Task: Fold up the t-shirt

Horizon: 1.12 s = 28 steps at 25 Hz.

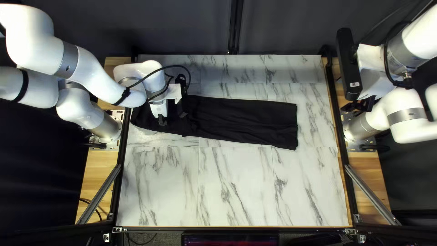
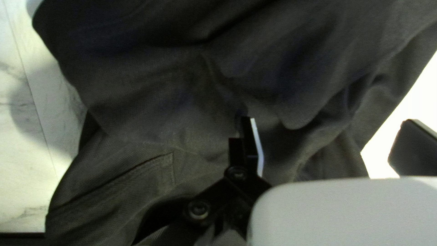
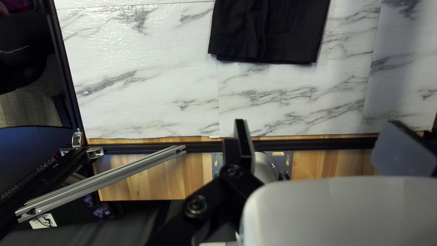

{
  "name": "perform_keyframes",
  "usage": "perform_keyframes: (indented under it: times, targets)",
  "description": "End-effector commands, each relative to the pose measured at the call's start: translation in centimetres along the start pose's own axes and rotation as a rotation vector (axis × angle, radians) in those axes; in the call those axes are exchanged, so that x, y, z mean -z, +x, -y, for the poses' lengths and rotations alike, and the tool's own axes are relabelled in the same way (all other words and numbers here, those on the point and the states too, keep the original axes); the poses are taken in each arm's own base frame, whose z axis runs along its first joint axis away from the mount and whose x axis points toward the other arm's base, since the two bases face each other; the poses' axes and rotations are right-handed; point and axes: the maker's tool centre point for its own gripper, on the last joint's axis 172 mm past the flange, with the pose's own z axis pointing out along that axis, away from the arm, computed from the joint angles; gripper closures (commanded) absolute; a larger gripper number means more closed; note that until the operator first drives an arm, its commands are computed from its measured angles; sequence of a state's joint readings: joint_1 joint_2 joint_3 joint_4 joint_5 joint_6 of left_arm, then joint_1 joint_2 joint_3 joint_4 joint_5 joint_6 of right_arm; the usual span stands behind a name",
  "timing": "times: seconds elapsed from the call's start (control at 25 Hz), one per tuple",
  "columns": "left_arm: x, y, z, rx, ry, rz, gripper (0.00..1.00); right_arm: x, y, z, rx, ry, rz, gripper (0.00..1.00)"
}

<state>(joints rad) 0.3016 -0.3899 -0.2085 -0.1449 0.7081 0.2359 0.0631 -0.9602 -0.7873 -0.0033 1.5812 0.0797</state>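
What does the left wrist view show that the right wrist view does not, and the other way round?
Only the left wrist view: the rumpled part of the black cloth garment, with a straight stitched line and loose folds, and the left gripper open over it.

Only the right wrist view: the garment's straight hemmed end, the silver metal brace, the light wooden board along the table's side, and the right gripper, open and away from the cloth.

Both: part of the garment and the white, grey-veined marble-patterned tabletop.
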Motion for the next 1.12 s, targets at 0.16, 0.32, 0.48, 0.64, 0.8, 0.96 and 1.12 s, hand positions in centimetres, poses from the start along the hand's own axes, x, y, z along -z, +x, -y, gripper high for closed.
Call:
perform_keyframes:
  times: [0.16,0.32,0.48,0.64,0.8,0.96,1.12]
  targets:
    - [-0.6,0.9,-0.3,-0.006,-0.013,0.001,0.93,0.0,0.0,0.0,0.000,0.000,0.000,0.00]
    - [-0.3,1.0,-1.0,-0.018,-0.017,-0.004,0.95,0.0,0.0,0.0,0.000,0.000,0.000,0.00]
    - [-0.1,1.1,-1.3,-0.026,-0.017,-0.010,0.94,0.0,0.0,0.0,0.000,0.000,0.000,0.00]
    - [0.1,1.3,-1.4,-0.033,-0.011,-0.013,0.90,0.0,0.0,0.0,0.000,0.000,0.000,0.00]
    - [0.5,1.0,-1.2,-0.034,0.000,-0.013,0.64,0.0,0.0,0.0,0.000,0.000,0.000,0.00]
    - [0.7,1.1,-1.0,-0.036,0.007,-0.015,0.00,0.0,0.0,0.0,0.000,0.000,0.000,0.00]
    - [0.7,1.3,-1.1,-0.037,0.012,-0.021,0.00,0.0,0.0,0.0,0.000,0.000,0.000,0.00]
